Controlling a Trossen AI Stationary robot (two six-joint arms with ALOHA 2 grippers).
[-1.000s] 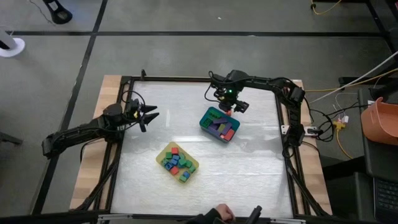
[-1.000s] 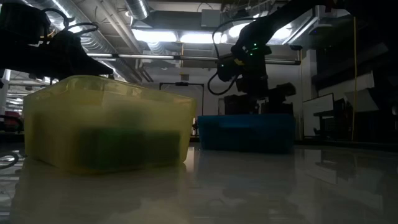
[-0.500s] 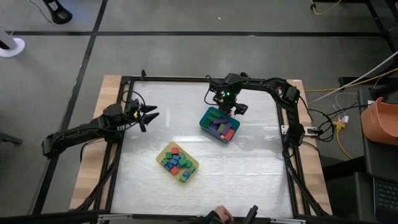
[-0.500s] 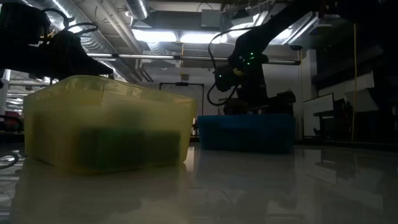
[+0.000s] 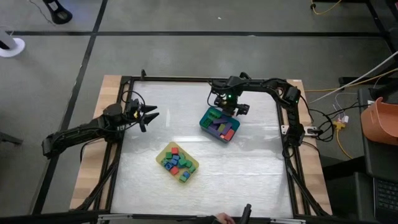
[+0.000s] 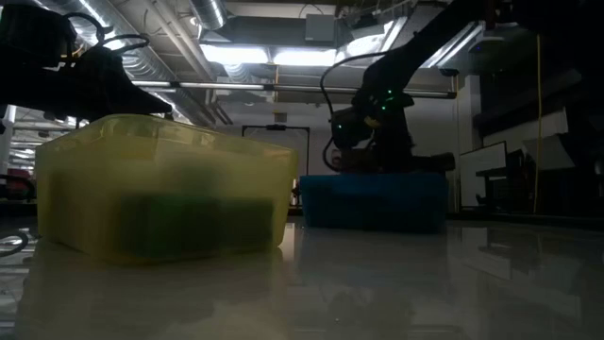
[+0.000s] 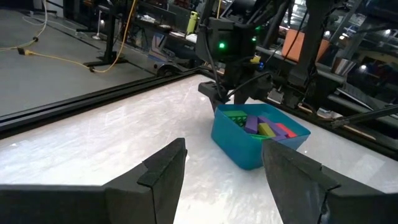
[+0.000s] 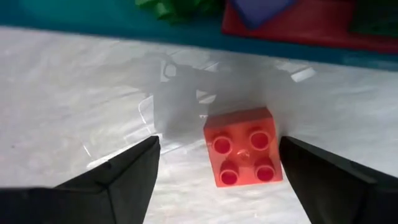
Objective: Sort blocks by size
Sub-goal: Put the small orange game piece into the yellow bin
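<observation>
A red-orange square brick with studs point(image 8: 242, 147) lies studs up on the table, just outside the wall of the teal-blue tray point(image 5: 220, 124). My right gripper point(image 5: 229, 108) is open and hangs low over it, one finger on each side in the right wrist view point(image 8: 217, 171). The teal-blue tray holds longer blocks point(image 7: 264, 126). The yellow tray point(image 5: 177, 163) holds short cubes point(image 5: 174, 160). My left gripper point(image 5: 149, 115) is open and empty over the table's left part. My right gripper points down with its fingers on either side of the red-orange brick. One finger point(image 8: 323, 180) shows right at the brick's side point(image 8: 273, 149); I cannot tell whether it touches. The brick lies flat on the table.
The teal-blue tray's wall point(image 8: 74, 18) stands right beside the brick. In the low view the yellow tray point(image 6: 165, 189) stands near and the teal-blue tray point(image 6: 373, 200) behind it. A black frame point(image 5: 186, 79) runs round the table. Bare table lies toward the near edge.
My right gripper has gone down toward the table at the far side of the teal-blue tray, shifting a little toward the table's near edge.
</observation>
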